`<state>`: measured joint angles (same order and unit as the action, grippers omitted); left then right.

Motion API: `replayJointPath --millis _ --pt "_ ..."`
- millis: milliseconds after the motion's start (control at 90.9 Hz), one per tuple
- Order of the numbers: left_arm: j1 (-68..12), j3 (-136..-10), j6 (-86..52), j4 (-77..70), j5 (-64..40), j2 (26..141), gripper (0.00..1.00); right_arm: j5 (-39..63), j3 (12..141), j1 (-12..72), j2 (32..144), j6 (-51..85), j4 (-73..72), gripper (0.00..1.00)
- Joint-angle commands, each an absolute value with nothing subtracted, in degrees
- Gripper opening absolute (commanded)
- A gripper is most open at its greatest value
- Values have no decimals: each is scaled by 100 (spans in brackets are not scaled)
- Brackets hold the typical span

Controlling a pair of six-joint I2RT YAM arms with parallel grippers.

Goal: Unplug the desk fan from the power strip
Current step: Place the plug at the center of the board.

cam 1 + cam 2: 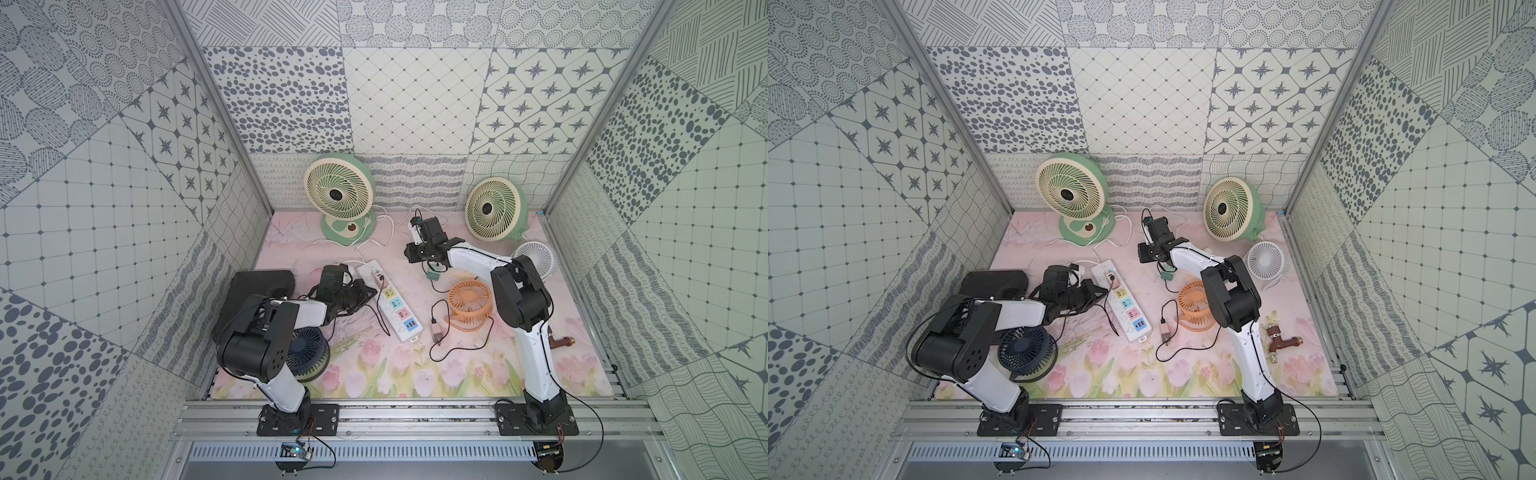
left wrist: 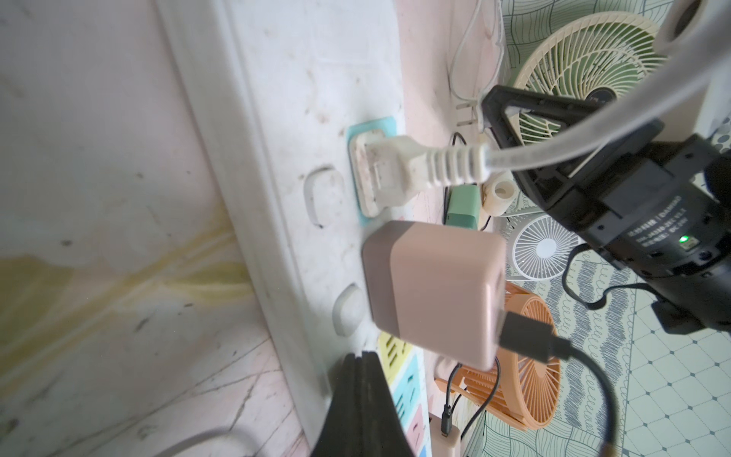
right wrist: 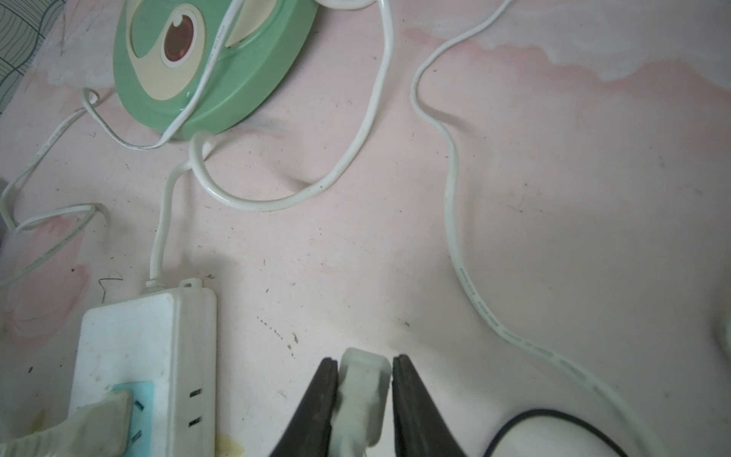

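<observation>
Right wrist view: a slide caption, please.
Right gripper jaws flank a white plug, off the power strip; second plug in its blue socket.

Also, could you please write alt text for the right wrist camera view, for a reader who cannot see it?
A white plug sits between the right gripper's dark fingers, over a pink tabletop. Beside it lies the power strip with a second plug in its blue socket; white cables loop toward a green fan base.
</observation>
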<state>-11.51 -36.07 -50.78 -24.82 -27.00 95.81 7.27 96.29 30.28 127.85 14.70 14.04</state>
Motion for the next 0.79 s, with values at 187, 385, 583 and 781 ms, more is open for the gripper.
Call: replayJointPath --millis 187,385,583,781 --pt "-1135 -3667 -4944 -2154 -2584 9547 0 486 9014 3141 12071 1423 1335 35" --pt "-1105 -3749 -4939 -2156 -2610 9544 0 48 8439 3441 11543 1182 1324 37" --pt "-1037 -3784 -4964 -2222 -2645 9545 0 -405 7940 3843 11117 983 1156 39" --pt "-931 -3829 -4966 -2222 -2685 9545 0 1 7354 4137 10788 698 530 38"
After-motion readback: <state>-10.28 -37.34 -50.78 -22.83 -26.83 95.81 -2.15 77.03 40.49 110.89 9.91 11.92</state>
